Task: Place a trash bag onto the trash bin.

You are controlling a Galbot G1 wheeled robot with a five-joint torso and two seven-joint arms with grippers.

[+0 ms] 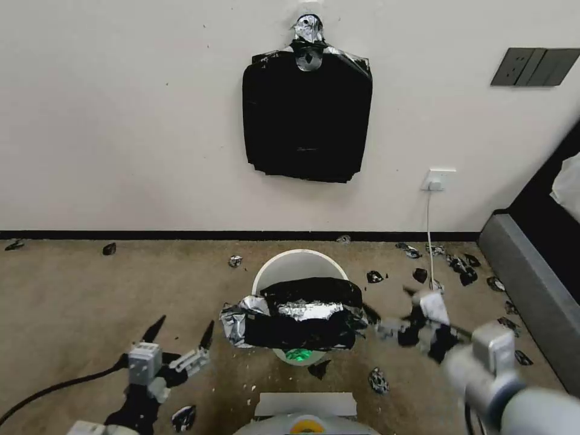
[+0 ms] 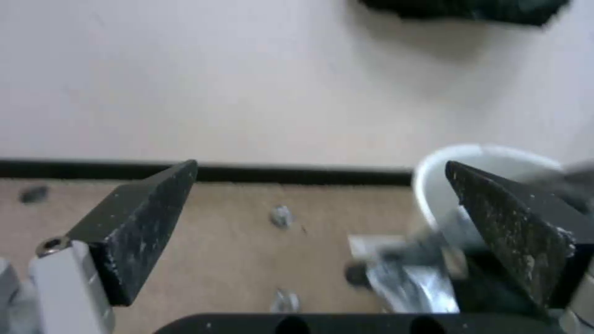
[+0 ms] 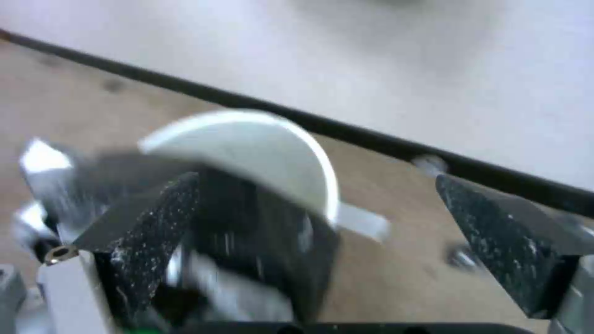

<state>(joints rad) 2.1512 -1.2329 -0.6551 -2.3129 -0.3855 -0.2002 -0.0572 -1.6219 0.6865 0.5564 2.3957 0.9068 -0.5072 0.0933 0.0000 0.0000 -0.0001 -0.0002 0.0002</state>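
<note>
L gripper (image 1: pixel 180 331) wide open, empty, above carpet left of trash bin (image 1: pixel 290 266), R gripper (image 3: pixel 315 208) wide open, empty, right of bin, trash bag (image 1: pixel 302 314) draped over bin's near rim.

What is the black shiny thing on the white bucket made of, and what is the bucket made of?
The trash bag looks like thin plastic film: glossy black, crinkled, with silvery glints where it folds, draped over the near side of the rim. The trash bin looks like smooth, hard plastic, cream-white and plain, with an even rounded rim; its exact material can't be told for sure.
</note>
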